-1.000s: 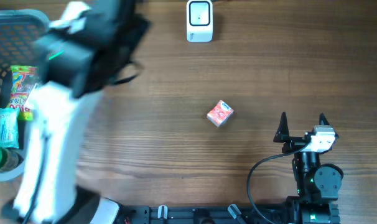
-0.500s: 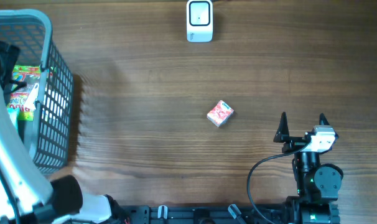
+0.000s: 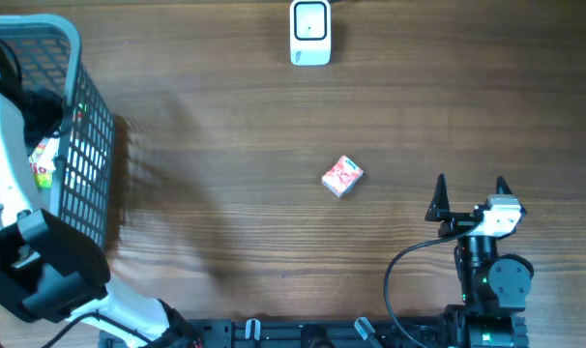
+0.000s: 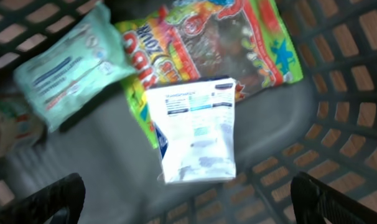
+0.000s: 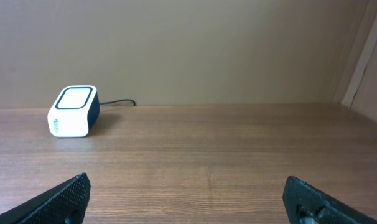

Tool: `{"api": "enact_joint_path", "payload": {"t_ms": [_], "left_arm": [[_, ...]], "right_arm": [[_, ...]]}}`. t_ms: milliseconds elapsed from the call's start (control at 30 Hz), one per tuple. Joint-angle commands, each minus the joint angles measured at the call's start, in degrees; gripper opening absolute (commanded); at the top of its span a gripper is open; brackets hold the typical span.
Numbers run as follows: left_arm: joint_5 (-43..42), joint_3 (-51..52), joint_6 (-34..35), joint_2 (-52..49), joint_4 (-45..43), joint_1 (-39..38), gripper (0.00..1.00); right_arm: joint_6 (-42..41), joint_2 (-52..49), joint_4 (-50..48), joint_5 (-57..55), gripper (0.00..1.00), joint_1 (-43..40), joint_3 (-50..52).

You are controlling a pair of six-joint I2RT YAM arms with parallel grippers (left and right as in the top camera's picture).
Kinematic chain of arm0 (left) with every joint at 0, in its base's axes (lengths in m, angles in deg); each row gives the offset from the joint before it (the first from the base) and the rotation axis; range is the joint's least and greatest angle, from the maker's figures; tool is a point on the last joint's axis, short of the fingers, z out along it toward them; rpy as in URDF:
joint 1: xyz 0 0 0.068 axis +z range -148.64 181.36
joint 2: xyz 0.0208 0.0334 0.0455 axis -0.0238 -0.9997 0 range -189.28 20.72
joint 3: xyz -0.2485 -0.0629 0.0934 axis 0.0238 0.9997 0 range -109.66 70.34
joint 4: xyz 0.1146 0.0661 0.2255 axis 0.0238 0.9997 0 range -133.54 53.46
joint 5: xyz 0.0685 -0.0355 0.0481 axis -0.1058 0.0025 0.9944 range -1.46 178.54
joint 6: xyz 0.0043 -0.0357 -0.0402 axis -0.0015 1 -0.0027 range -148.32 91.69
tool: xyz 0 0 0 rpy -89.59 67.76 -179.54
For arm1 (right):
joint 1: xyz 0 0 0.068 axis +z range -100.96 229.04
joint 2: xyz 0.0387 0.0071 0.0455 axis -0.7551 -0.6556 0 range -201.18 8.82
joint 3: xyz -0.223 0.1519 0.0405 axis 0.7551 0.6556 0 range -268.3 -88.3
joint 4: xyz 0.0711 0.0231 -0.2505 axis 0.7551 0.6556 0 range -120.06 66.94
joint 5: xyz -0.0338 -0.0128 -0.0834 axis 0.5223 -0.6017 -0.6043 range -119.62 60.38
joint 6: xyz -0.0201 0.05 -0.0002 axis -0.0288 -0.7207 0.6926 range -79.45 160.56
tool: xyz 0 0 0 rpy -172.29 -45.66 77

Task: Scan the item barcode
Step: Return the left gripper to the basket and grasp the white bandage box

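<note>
Overhead, a small red-and-white box (image 3: 342, 177) lay on the bare wooden table (image 3: 216, 126) near its middle, turned diagonally, its long axis apparently running from the near left to the far right. The white scanner (image 3: 310, 32) sat well apart from it at the far edge, its cable leading off behind. In the left wrist view, a white packet (image 4: 198, 130) lay flat in the grey basket (image 4: 338, 93), its long axis nearly straight up and down in the frame and its printed end toward the top. It overlapped a colourful candy bag (image 4: 238, 37), and a pale green packet (image 4: 70, 68) lay just beside that on the left. The left gripper (image 4: 188, 199) hung above the white packet with its fingers spread wide and nothing between them. The right gripper (image 3: 470, 188) sat at the near right of the table, fingers equally wide apart and empty, pointing toward the far edge, well apart from the box.
</note>
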Motion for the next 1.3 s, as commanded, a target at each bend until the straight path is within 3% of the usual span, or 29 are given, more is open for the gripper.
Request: {"api": "enact_joint_path", "payload": {"t_ms": [0, 267, 733, 800, 900, 1133, 1267], "left_arm": [[-1.36, 3.82, -2.43, -0.7, -3.61, 0.15, 1.0], [-1.46, 4.48, 6.91, -9.75, -5.07, 0.42, 1.0], [-5.42, 5.38, 6.78, -17.75, -8.26, 0.42, 1.0], [-5.4, 5.62, 6.56, -17.73, -7.08, 0.42, 0.82], [-5.4, 5.4, 6.4, -17.49, -5.4, 0.42, 0.69], [-5.2, -1.4, 4.87, -9.92, 0.85, 3.45, 0.66], [-6.67, -3.23, 4.9, 1.6, 3.04, 7.61, 0.68]], "right_arm": [[0.98, 0.37, -0.33, 0.07, 1.0, 0.28, 0.07], [0.98, 0.37, -0.33, 0.07, 1.0, 0.28, 0.07], [0.98, 0.37, -0.33, 0.07, 1.0, 0.28, 0.07], [0.98, 0.37, -0.33, 0.07, 1.0, 0.28, 0.07], [0.98, 0.37, -0.33, 0.07, 1.0, 0.28, 0.07], [0.98, 0.37, -0.33, 0.07, 1.0, 0.28, 0.07], [0.98, 0.37, -0.33, 0.07, 1.0, 0.28, 0.07]]}}
